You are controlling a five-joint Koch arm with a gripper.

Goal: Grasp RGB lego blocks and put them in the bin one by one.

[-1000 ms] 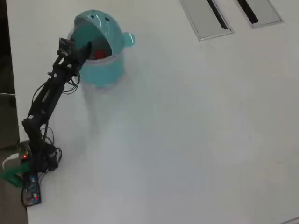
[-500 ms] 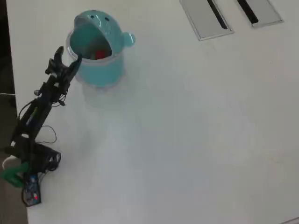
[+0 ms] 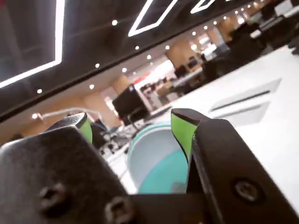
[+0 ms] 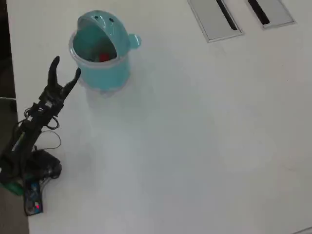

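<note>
The teal bin [image 4: 105, 75] stands at the table's upper left in the overhead view, its rounded lid [image 4: 105, 24] flipped back. A small red lego block [image 4: 103, 57] lies inside it. My gripper [image 4: 66, 67] sits just left of the bin and outside it, open, with nothing between its fingers. In the wrist view the gripper [image 3: 133, 126] shows two spread fingers with green pads [image 3: 184, 133]. The bin's rim and pale inside [image 3: 159, 163] appear between them, close ahead. I see no other blocks.
Two grey recessed panels [image 4: 214, 17] with black slots lie at the table's top right. The arm's base and a small circuit board [image 4: 33, 202] sit at the lower left by the table's dark left edge. White tabletop [image 4: 195, 146] spreads to the right.
The gripper has pulled back out of the bin's mouth, moving down and to the left. The red block stays inside the bin.
</note>
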